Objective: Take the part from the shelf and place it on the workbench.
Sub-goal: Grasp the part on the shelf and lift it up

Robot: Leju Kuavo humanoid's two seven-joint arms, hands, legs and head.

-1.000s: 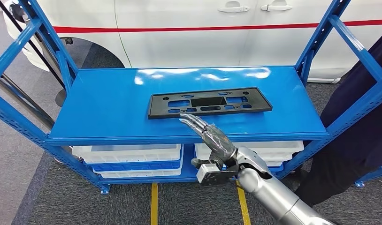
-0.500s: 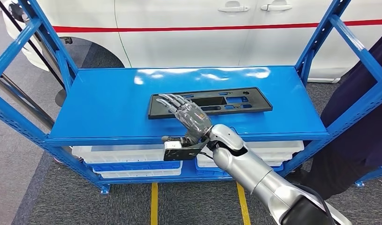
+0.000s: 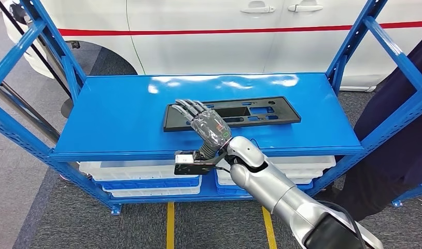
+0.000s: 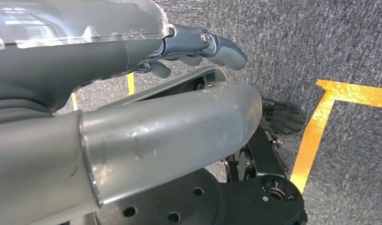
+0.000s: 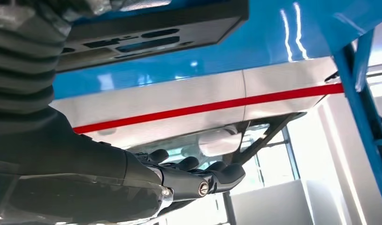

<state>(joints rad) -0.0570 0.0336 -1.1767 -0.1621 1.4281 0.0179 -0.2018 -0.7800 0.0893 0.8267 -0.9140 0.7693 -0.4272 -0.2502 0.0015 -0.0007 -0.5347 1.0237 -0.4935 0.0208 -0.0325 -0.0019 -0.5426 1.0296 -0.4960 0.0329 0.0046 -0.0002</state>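
The right hand (image 3: 206, 127) is extended over the blue shelf, palm down, fingers apart and nearly straight, holding nothing. Its fingertips (image 3: 184, 106) lie over the left end of the flat black plastic mounting plate with rectangular cut-outs (image 3: 261, 113). Whether they touch the plate cannot be told from the head view. In the right wrist view the hand (image 5: 194, 180) shows slightly curved fingers with nothing between them, and the plate (image 5: 147, 28) lies flat on the glossy surface.

The left hand (image 4: 198, 47) hangs low over grey carpet; its fingers are open and nearly straight with nothing in them.

Handling assessment: the plate appears thin, rigid and light, a moulded panel of long rectangular outline. It lies flush on a smooth painted surface, so a finger probably cannot get under an edge directly. Recommended hold: slide the plate toward the shelf's front lip until the long edge overhangs, then pinch that edge, thumb below and fingers above. The cut-outs offer an alternative purchase. A hold near one end is likely to let the far end droop or swing.

The plate rests near the middle of the blue painted steel shelf deck (image 3: 121, 119), long side parallel to the front edge. A white car body with a red stripe (image 3: 224, 31) stands behind the rack.
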